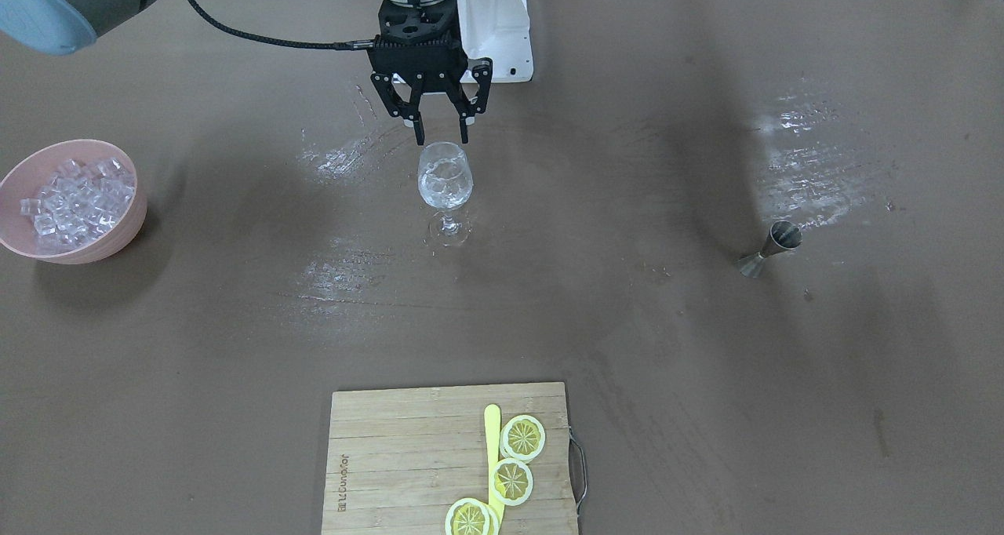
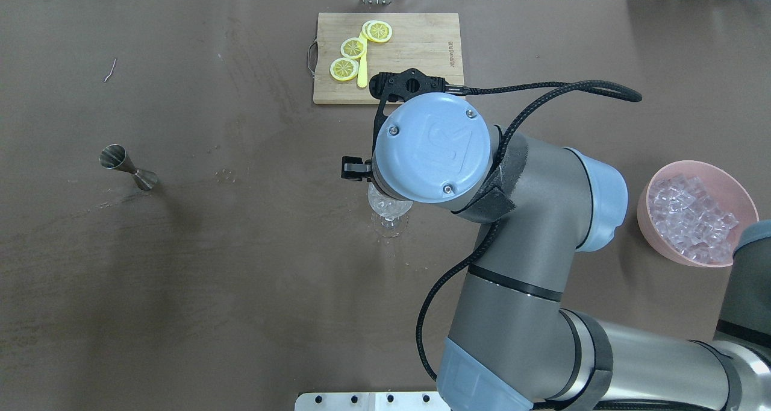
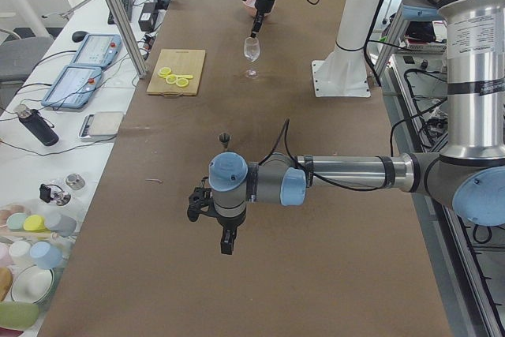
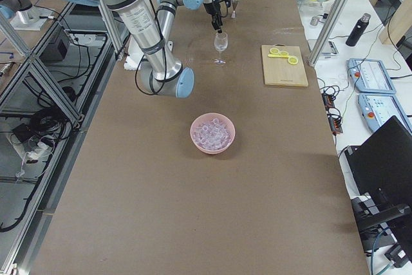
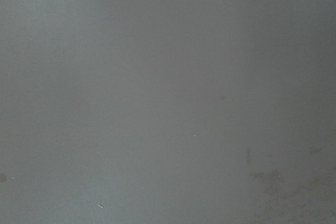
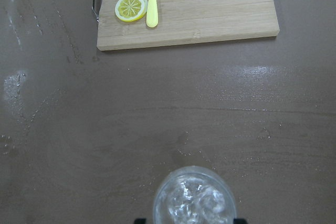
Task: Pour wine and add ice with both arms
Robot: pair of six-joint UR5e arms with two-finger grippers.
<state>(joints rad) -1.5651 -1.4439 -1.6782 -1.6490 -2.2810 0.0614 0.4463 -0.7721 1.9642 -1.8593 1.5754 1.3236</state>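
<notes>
A stemmed wine glass (image 1: 445, 178) stands upright mid-table with clear ice cubes (image 6: 193, 202) inside. Any wine in it is too clear to make out. My right gripper (image 1: 441, 136) hangs open just above the rim, pointing down, with nothing between its fingers. From overhead the right arm's wrist (image 2: 430, 146) covers most of the glass (image 2: 388, 211). A pink bowl (image 1: 118, 237) full of ice (image 1: 74, 198) sits toward the robot's right end. My left gripper (image 3: 226, 247) shows only in the exterior left view, low over bare table, and I cannot tell whether it is open or shut.
A steel jigger (image 1: 770, 249) stands on the robot's left side of the table. A wooden cutting board (image 1: 392, 456) with lemon slices (image 1: 522, 438) and a yellow stick lies at the far edge. Wet smears mark the mat around the glass.
</notes>
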